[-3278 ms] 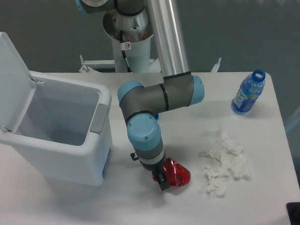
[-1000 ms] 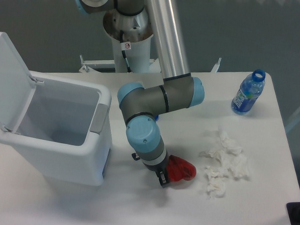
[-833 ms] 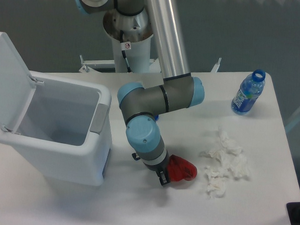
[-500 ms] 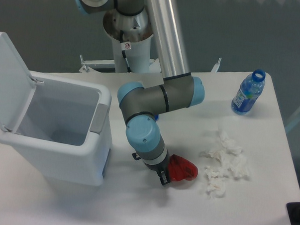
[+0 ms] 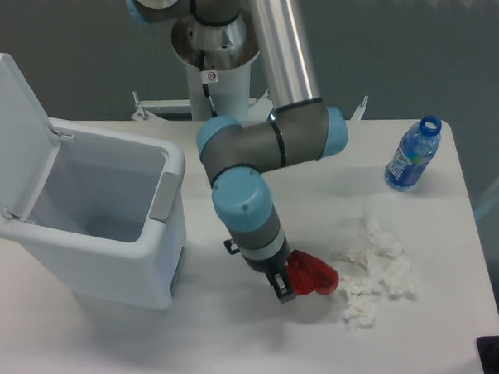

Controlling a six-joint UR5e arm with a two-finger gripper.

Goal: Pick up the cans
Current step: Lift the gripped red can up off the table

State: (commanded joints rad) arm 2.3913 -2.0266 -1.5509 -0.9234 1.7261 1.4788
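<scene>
the arm is hanging low over the table (image 5: pixel 226 335), and the gripper (image 5: pixel 291 282) is sitting right at the can (image 5: pixel 314 274), which is held in the fingers just above the front of the table, just left of the tissues (image 5: pixel 377 271). the fingers are mostly tucked under the wrist from where i'm standing, so i cannot see exactly where they are clamping the can. the red body is showing to the right of the wrist; its left end is disappearing behind the gripper.

i'm judging that can as light, thin and already crushed, so it is probably giving way under a hard squeeze and sliding on that shiny skin. the dented waist is looking like the better place to grip, across the body rather than over the end.

the bin (image 5: pixel 107 222) is standing open at the left, well apart from the can. the bottle (image 5: pixel 412 157) is standing upright at the far right corner. whether the can is touching the tissues is too close to call.
</scene>
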